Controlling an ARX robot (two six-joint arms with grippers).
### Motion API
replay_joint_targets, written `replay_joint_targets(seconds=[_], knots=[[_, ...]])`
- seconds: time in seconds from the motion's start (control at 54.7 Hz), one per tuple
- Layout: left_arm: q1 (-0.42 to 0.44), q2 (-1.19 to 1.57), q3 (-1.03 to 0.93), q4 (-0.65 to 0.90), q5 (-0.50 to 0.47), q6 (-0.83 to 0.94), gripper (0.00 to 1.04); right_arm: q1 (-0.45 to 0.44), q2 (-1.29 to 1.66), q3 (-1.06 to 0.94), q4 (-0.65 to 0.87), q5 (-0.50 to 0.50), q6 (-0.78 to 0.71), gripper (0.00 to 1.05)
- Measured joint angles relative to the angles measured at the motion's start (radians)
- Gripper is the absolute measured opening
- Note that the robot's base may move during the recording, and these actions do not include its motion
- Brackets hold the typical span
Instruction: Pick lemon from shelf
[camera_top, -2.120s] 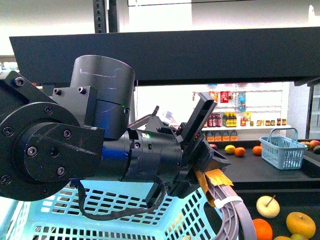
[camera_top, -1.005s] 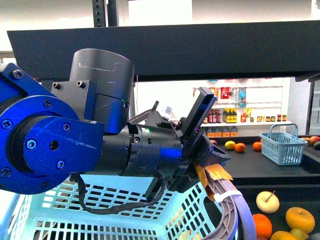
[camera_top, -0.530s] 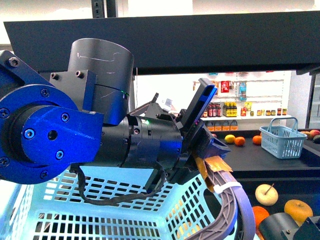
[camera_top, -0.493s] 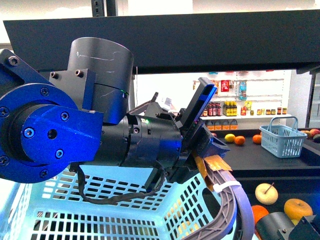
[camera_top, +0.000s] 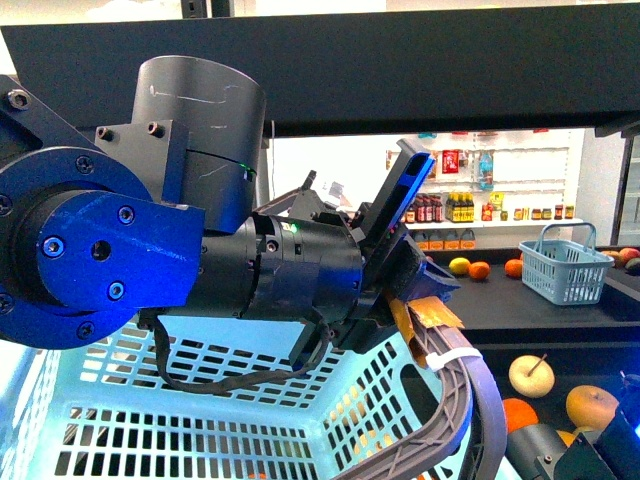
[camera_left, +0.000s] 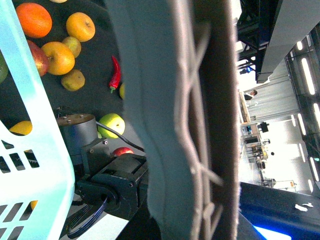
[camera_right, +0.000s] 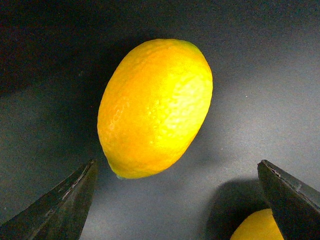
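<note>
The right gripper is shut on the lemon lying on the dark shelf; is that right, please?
Not quite: the right gripper is open, its fingertips either side of the lemon, not touching it. The lemon does lie on the dark shelf, as the right wrist view shows.

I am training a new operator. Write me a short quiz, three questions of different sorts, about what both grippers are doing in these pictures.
1. Multiple choice. The oval yellow lemon is: A) clamped and lifted; B) lying on the flat black shelf tier, before the open right gripper; C) inside a basket.
2. True or false: the left gripper grips the grey handle of the pale blue plastic basket.
3. Short answer: how many right fingers show in the right wrist view?
Key: 1 B; 2 true; 3 two.
</note>
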Motion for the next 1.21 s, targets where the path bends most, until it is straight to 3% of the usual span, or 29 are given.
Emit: replay_joint_targets(seconds=[0.256,0.457,0.585,0.731,0.841,1.206], knots=[[0.0,0.0,0.0,0.0,0.0,0.002,0.08,0.0,0.022,0.021,0.027,0.008,0.003,0.96],[0.0,0.0,0.0,0.0,-0.002,0.003,0.08,-0.003,0.032,0.027,0.064,0.023,0.002,0.72],[0.0,0.0,0.0,0.0,-0.001,0.004,0.08,-0.009,0.038,0.031,0.071,0.025,0.003,0.84],[0.0,0.0,0.0,0.0,-0.001,0.004,0.08,-0.019,0.044,0.031,0.081,0.011,0.002,0.6],[0.0,0.0,0.0,0.0,0.0,0.003,0.08,-0.023,0.044,0.029,0.088,0.004,0.002,0.51],[0.0,0.0,0.0,0.0,0.002,0.003,0.08,-0.038,0.034,-0.01,0.129,-0.021,0.001,0.42]])
